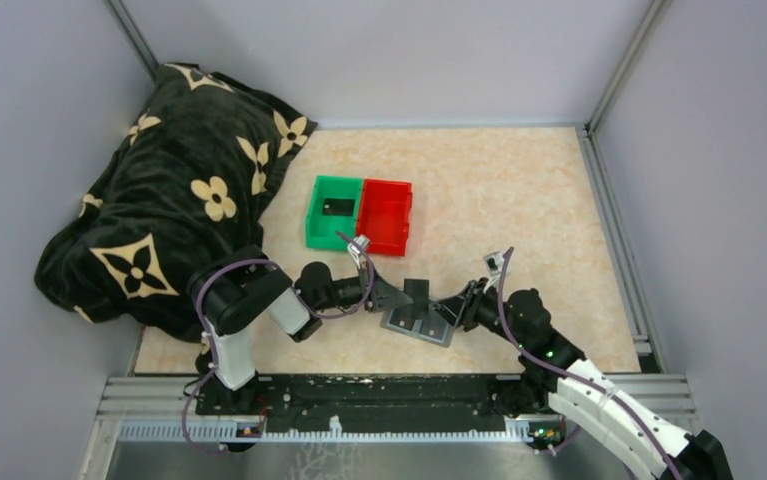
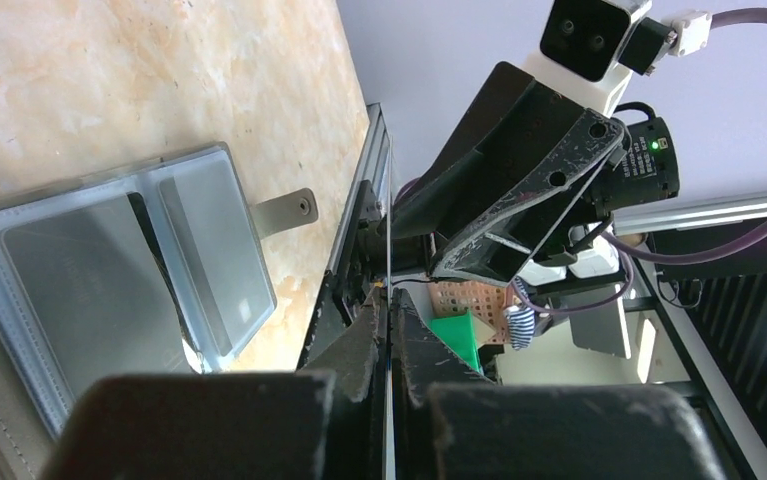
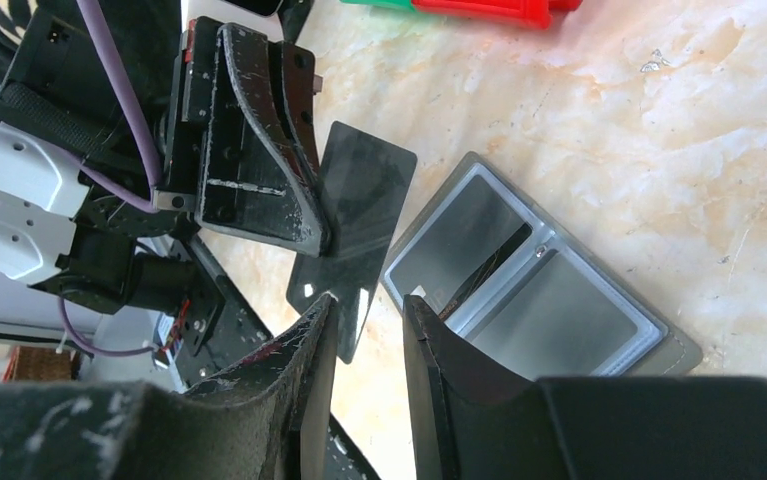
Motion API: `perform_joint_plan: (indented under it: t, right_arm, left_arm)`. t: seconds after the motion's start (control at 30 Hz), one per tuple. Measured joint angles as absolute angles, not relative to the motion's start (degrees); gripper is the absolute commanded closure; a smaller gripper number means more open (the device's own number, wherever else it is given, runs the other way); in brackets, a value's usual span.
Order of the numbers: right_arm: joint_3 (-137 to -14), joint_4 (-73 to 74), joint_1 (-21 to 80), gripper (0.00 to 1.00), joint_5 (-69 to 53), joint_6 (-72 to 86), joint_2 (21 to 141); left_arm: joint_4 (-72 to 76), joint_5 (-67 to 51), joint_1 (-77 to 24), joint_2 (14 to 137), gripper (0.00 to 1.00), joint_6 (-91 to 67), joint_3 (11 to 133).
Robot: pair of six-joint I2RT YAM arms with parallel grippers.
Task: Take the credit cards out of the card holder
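Observation:
The card holder [image 1: 421, 325] lies open on the table, grey slotted panels up, between my two grippers. My left gripper [image 1: 396, 295] is shut on a dark credit card [image 1: 417, 292] and holds it flat just above the holder's far side. In the left wrist view the card [image 2: 389, 240] shows as a thin line between the shut jaws [image 2: 389, 295]. My right gripper [image 3: 369, 305] is open, its fingertips just short of the card's [image 3: 354, 230] near edge, with the holder [image 3: 549, 300] beside them. Another dark card [image 1: 337, 207] lies in the green bin [image 1: 317, 222].
A red bin [image 1: 386, 215] stands against the green one, behind the holder. A dark flowered blanket [image 1: 169, 200] covers the table's left side. The holder's snap tab [image 2: 289, 210] points toward the right arm.

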State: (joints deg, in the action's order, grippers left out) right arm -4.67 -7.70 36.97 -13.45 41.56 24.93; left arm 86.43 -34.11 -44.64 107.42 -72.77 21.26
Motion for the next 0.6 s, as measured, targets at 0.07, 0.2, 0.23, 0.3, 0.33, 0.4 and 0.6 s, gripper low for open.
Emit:
perform_joint_plan:
  t: [0.07, 0.2, 0.23, 0.3, 0.33, 0.4, 0.6]
  right_arm:
    - [-4.7, -8.0, 37.0, 0.68, -13.5, 41.4, 24.9]
    - [-4.7, -10.2, 37.0, 0.69, -14.2, 41.3, 26.0]
    - [-4.7, -10.9, 37.0, 0.69, -14.4, 41.3, 26.6]
    - [-4.7, -12.2, 37.0, 0.69, -14.8, 41.3, 27.9]
    - [-4.7, -12.8, 37.0, 0.69, -15.0, 41.3, 28.7]
    - [-4.6, -13.8, 37.0, 0.69, -15.2, 41.3, 30.0]
    - [-4.6, -17.0, 37.0, 0.86, -16.3, 41.4, 32.4]
  left_arm:
    - [86.5, -34.2, -44.7, 107.4, 1.00, -72.9, 21.3]
    - [86.5, -34.7, -45.0, 107.4, 1.00, -73.6, 21.5]
    - [86.5, -34.9, -45.0, 107.4, 1.00, -73.7, 21.6]
    - [86.5, -35.2, -45.0, 107.4, 1.00, -73.8, 21.9]
    - [86.5, -35.4, -45.0, 107.4, 1.00, -73.8, 21.9]
    - [86.5, -35.7, -45.0, 107.4, 1.00, -73.9, 22.1]
    - [86.5, -37.1, -45.0, 107.4, 1.00, -74.6, 23.4]
